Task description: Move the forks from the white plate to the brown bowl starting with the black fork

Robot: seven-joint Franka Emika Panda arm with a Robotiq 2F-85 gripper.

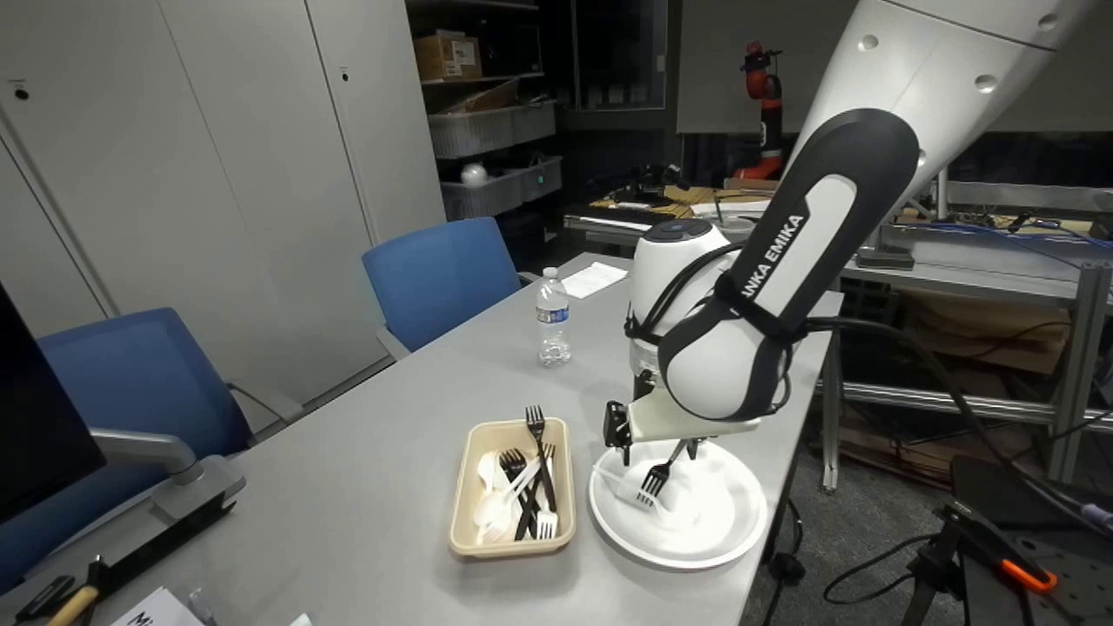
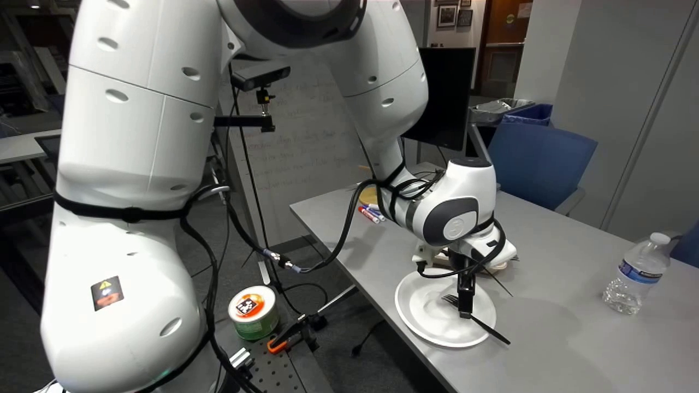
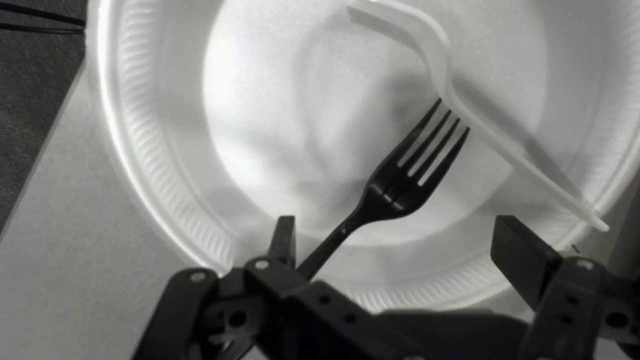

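Picking up the black fork (image 3: 372, 210) appears to be the step in hand: it lies on the white plate (image 2: 428, 322), its handle running out over the rim toward 4 o'clock in an exterior view. The claw (image 3: 395, 221) is spread wide, gripping nothing; in the wrist view the tines point between 1 and 2 o'clock, and the handle slants down close to the claw's 9 o'clock side. The next move probably calls for centring that handle in the gap, pinching it and lifting clear of the pale utensil (image 3: 500, 145) near the tines. Then should come a carry toward 9 o'clock, as seen in an exterior view, to the brown bowl (image 1: 504, 549) on the tabletop (image 1: 365, 522). In that view the arm (image 1: 800, 226) slants in from 1 o'clock, the claw pointing down over the plate's 12 o'clock edge.
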